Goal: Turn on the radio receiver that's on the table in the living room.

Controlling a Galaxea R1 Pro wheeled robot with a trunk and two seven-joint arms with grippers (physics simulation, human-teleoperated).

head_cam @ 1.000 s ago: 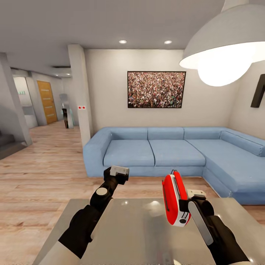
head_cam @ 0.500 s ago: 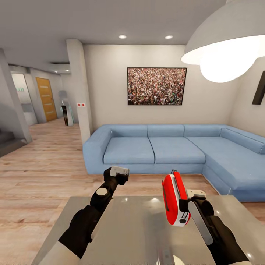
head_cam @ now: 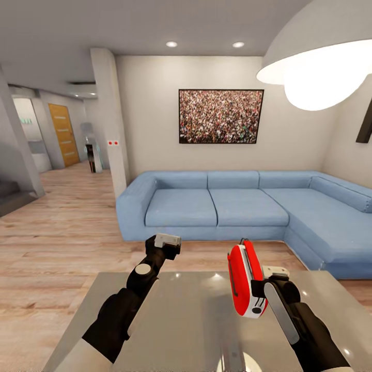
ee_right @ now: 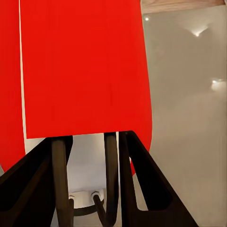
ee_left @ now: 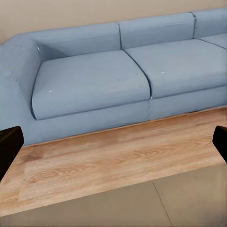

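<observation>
While my right pincer (head_cam: 257,289) grips the radio receiver (head_cam: 244,279) above the desk (head_cam: 186,320), my left pincer (head_cam: 166,242) hangs open. Beyond stands the sofa (head_cam: 217,206)

**Both arms raised forward, right tool clamped**

Both black arms reach forward from the lower edge of the head view, forearms angled up and slightly inward. The left tool (head_cam: 166,242) sits at the end of a bent wrist, its pale grey housing facing up; in the left wrist view its two dark fingertips (ee_left: 9,147) stand far apart at opposite edges with nothing between them. The right tool (head_cam: 257,289) is raised at about the same height, its fingers (ee_right: 146,182) closed on the radio receiver (head_cam: 244,280), which it holds upright, clear of the worktop (head_cam: 186,330).
</observation>
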